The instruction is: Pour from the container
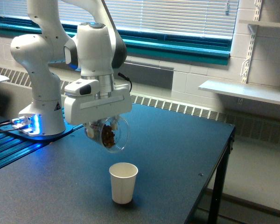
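The container (113,134) is a clear round cup with brown nut-like bits inside. It is tipped on its side, mouth facing the exterior view's right and slightly down. My gripper (99,129) is shut on it from above, beneath the white hand block. The container hangs above the dark table (168,154), a little left of and above a small off-white paper cup (123,182), which stands upright and open. No bits are seen falling.
The arm's white base (39,116) stands at the table's left rear on a blue-lit plate. The table's right edge (224,158) drops to the floor. A wall shelf (242,91) hangs at the right. Window blinds run behind.
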You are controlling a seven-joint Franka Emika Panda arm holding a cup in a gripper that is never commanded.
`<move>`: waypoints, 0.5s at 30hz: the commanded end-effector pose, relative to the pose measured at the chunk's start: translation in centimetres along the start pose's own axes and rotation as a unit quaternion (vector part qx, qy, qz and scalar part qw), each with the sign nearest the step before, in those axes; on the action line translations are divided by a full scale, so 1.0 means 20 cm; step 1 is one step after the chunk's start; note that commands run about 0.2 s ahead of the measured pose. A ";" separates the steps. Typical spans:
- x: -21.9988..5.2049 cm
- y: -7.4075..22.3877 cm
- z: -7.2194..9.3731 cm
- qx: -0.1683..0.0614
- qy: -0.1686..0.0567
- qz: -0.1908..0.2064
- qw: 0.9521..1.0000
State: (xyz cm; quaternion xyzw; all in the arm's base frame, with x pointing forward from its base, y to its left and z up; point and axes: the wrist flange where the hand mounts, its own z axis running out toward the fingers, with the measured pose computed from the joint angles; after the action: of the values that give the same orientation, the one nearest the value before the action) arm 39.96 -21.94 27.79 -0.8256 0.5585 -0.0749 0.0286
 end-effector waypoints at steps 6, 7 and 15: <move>0.02 -0.01 0.03 -0.016 -0.005 -0.019 1.000; 0.02 -0.01 0.03 -0.018 -0.005 -0.021 1.000; 0.03 -0.02 0.06 -0.023 -0.007 -0.022 0.999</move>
State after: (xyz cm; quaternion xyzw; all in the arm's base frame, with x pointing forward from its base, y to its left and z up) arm 40.33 -22.17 26.66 -0.8349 0.5472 -0.0577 0.0149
